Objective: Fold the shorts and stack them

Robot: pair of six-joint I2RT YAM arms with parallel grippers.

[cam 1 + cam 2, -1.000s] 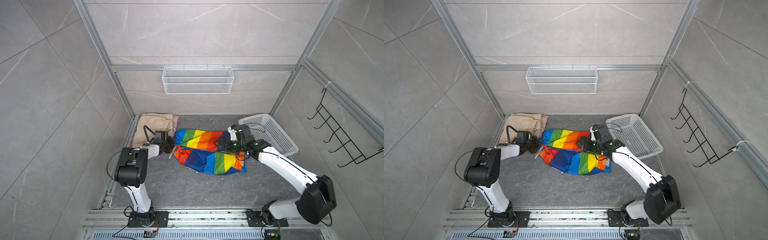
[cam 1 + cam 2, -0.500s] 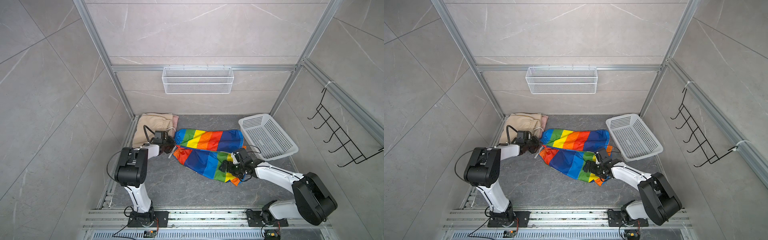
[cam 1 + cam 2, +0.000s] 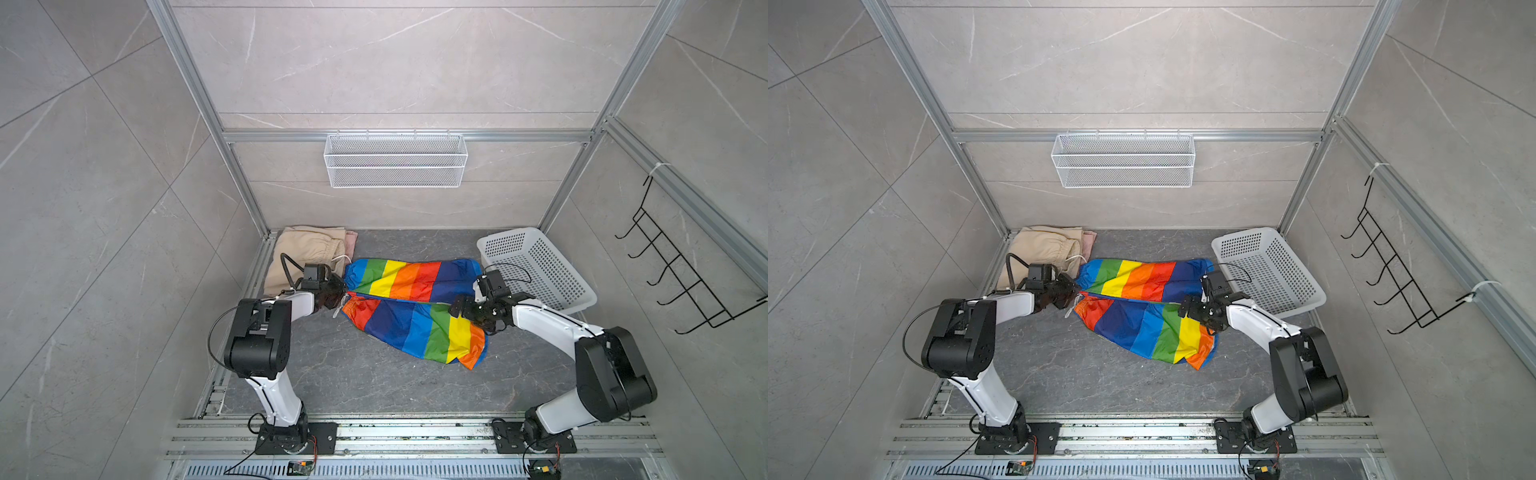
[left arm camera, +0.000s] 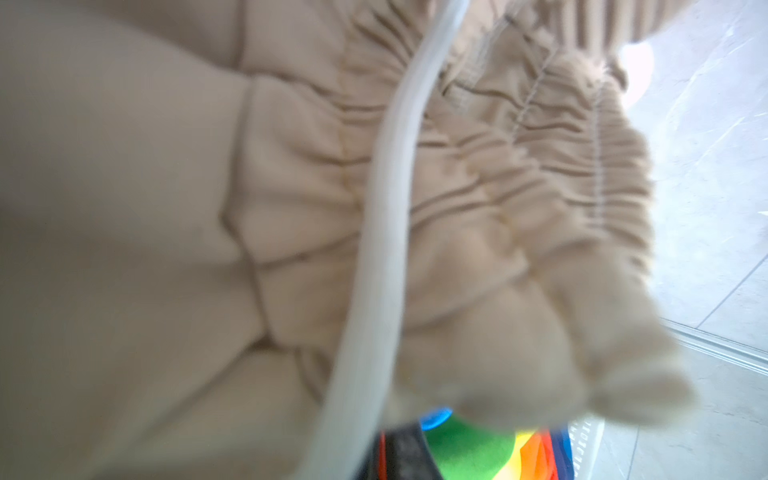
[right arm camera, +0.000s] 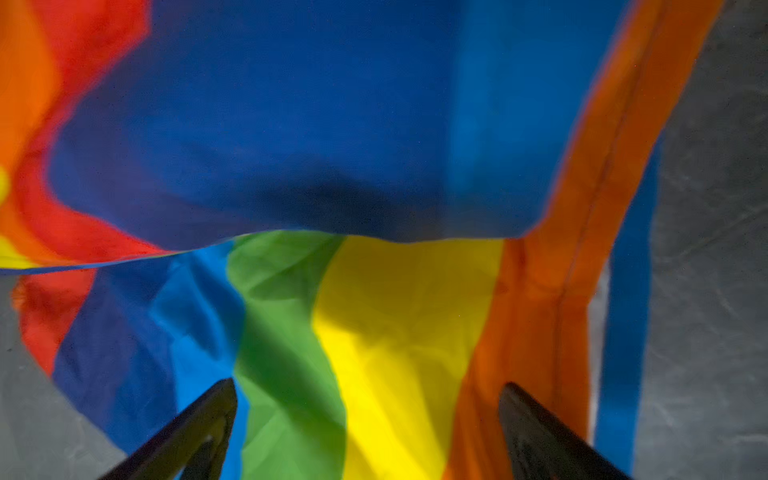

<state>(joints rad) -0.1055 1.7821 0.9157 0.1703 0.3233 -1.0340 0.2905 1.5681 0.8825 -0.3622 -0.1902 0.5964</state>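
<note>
Black left jaws sit closed at the waistband of the rainbow-striped shorts (image 3: 411, 307), right jaws spread wide above their lower leg, on grey counter (image 3: 353, 374) hemmed by beige shorts (image 3: 299, 253) far-left, basket (image 3: 511, 245) far-right, open toward the arm bases.

- Left arm (image 3: 274, 395): white links, black joint housings, black cable (image 3: 209, 343) looped at elbow.
- Right arm (image 3: 548, 322): identical finish.
- Right gripper (image 5: 368, 388): black tapered fingers (image 5: 199, 424).
- Base plates (image 3: 322, 436): black, flat.
</note>
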